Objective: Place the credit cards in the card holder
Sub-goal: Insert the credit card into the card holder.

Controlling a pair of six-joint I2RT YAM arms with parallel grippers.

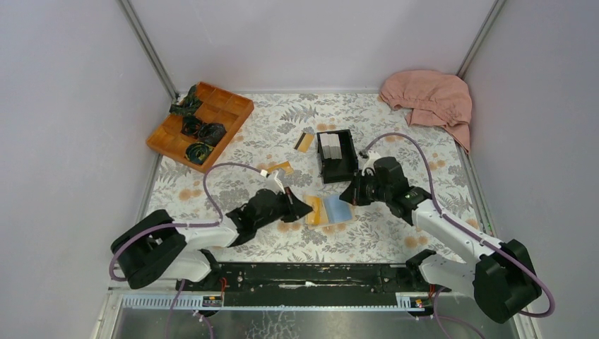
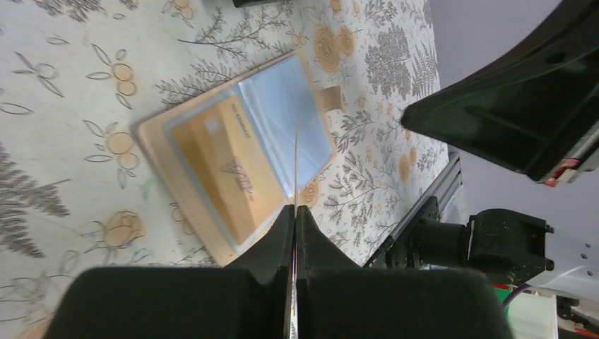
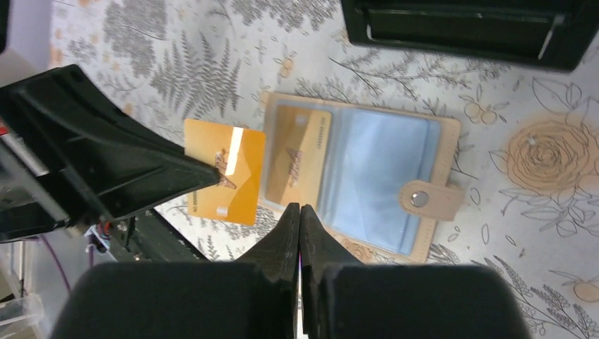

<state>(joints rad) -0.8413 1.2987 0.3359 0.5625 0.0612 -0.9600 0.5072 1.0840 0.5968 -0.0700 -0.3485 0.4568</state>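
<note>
So the held card (image 3: 224, 180) is pinched by one edge in your left claw (image 2: 295, 210), fingers clamped tight on it. It's hanging in the air just off the wallet's side, the one toward your left arm. Gripping it by the edge makes sense imo: most of the card sticks out free, so there's a leading edge to feed into a pocket. It's orange-gold and glossy, with a small logo in the middle. From the left wrist you only get it edge-on, as a thin line.

The wallet (image 3: 378, 173) lies open flat on the table (image 1: 395, 141) between both claws. It's tan leather with clear bluish pockets, and the snap tab (image 3: 422, 199) is flopped out to the side. A second card (image 3: 298, 164) is already sitting in the pocket nearest the held one.

Your right claw (image 3: 299, 210) hovers over the wallet with its fingers pressed together and nothing between them. I'd guess it's there to pin the wallet so it doesn't skate.

Further back a black-band card (image 1: 305, 142) lies loose beside the black box (image 1: 335, 157), so you're not done yet
</note>
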